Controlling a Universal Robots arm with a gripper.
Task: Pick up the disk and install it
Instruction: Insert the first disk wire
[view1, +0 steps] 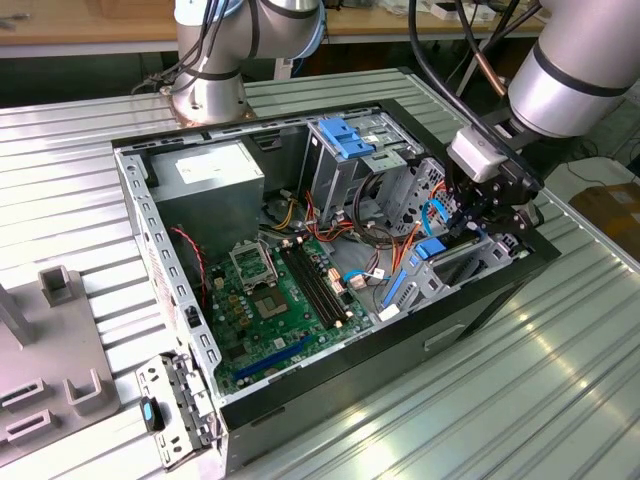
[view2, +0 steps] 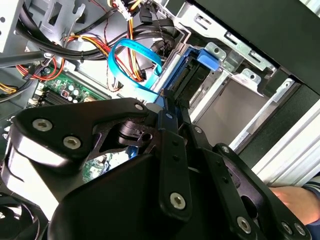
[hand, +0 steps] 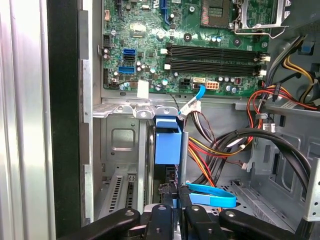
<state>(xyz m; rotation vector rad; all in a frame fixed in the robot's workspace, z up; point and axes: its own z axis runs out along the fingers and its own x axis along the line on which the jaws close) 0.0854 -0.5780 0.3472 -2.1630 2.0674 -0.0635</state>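
One ribbed desk (view1: 560, 340) carries the open computer case (view1: 150, 215). I see the gripper (view1: 480, 232) at the exterior view's right, over the drive cage (view1: 470, 262) against the case wall, cables (hand: 240, 137) crowding close. The disk (hand: 167, 142) stands edgewise inside, close between metal walls. Clamped or not, I cannot tell.

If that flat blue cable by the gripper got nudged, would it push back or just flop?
Probably flops: in the first wrist view the flat blue cable is a thin strip curved back on itself. It looks light, so likely little push-back. Lying close to the gripper, it might snag rather than slide away.
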